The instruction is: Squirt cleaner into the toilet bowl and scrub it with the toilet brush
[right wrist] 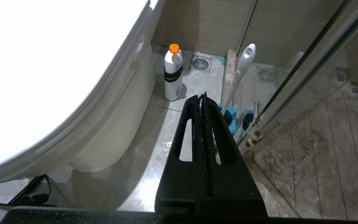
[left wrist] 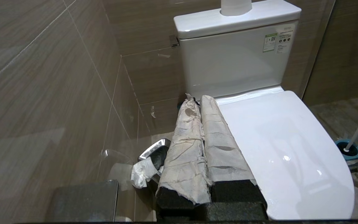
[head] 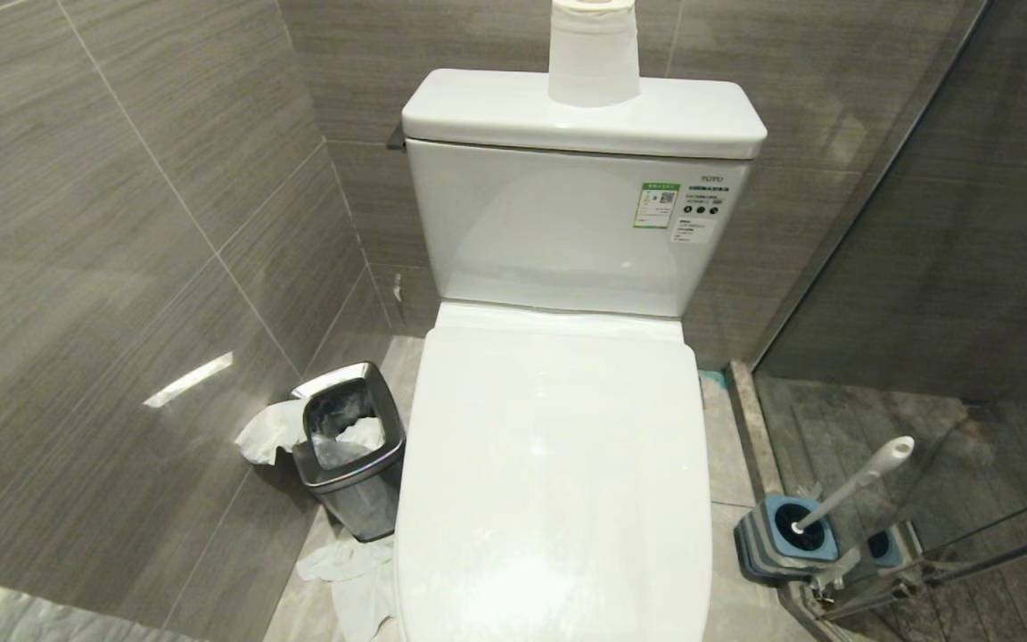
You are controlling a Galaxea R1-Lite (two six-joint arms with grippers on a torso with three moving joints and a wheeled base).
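Head view showed the toilet lid (head: 558, 481) down, toilet brush (head: 861, 483) untouched in its holder (head: 785, 535); both jaws pressed together, nothing started yet.

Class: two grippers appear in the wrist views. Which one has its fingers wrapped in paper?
The left gripper: pale crumpled paper covers both fingers. The right gripper has bare black fingers.

1 toilet (head: 558, 464), 1 toilet brush (head: 852, 486), 1 bottle (right wrist: 173, 74), 1 waste bin (head: 349, 450), 1 paper roll (head: 594, 49).
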